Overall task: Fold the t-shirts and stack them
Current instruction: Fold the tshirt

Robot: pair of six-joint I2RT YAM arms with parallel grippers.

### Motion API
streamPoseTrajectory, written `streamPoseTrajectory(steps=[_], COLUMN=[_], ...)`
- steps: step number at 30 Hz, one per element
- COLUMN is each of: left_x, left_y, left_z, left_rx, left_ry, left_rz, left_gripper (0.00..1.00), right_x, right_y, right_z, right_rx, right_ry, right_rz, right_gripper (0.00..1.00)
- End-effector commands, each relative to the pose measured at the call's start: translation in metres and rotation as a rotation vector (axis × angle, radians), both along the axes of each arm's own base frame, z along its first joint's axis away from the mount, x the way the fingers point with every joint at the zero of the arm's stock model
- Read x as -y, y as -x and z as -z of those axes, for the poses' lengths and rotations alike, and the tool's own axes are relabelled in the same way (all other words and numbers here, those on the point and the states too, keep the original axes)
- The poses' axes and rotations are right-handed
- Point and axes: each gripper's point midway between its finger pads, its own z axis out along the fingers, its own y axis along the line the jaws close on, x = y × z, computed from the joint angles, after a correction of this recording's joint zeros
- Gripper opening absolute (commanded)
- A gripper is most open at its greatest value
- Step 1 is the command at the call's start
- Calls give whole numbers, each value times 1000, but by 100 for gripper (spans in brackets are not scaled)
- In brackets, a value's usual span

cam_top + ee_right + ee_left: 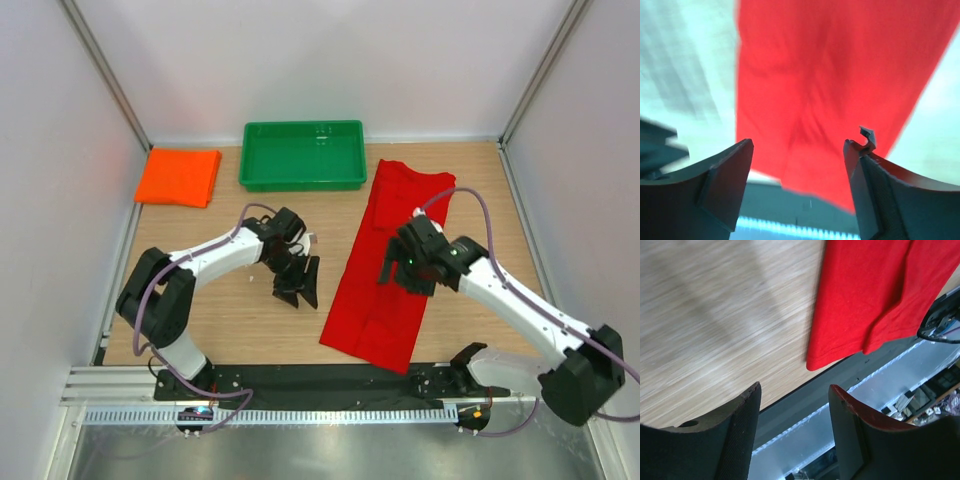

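Note:
A red t-shirt (385, 270) lies folded into a long strip, running from near the tray down to the table's front edge; it also fills the right wrist view (830, 85) and the upper right of the left wrist view (875, 295). An orange t-shirt (178, 177) lies folded at the far left. My right gripper (400, 272) hovers over the middle of the red strip, open, nothing between its fingers. My left gripper (297, 285) stands open above bare wood just left of the strip, holding nothing.
A green plastic tray (302, 155) stands at the back centre between the two shirts. White walls close in the sides and back. A black strip and a metal rail (300, 410) run along the near edge.

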Motion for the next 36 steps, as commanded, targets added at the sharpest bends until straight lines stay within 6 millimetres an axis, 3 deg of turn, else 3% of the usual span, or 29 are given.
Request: streamPoseTrajectory(steps=[1,4,9,15,32,36], left_x=[18,15,18,19,45,43], left_y=[6,9,28,44,51,50], left_z=[4,11,31,41,52,57], left_rx=[-30,-7,-107,-142,-172,-153], left_ry=[53,27,27,19,25,-4], left_rz=[22,44,42,51,62,48], left_gripper=[57,57,55,54,52,52], right_x=[3,14,33,23,33,34], right_y=[59,83,112,133,157,159], right_z=[19,33,46,68,110,116], right_rx=[-206,-243,-314,-405,-489,-483], right_ry=[-99,-101,-52,-131,-102,-122], right_rz=[90,111,135,138,148,155], right_gripper=[77,71,69,68,62,61])
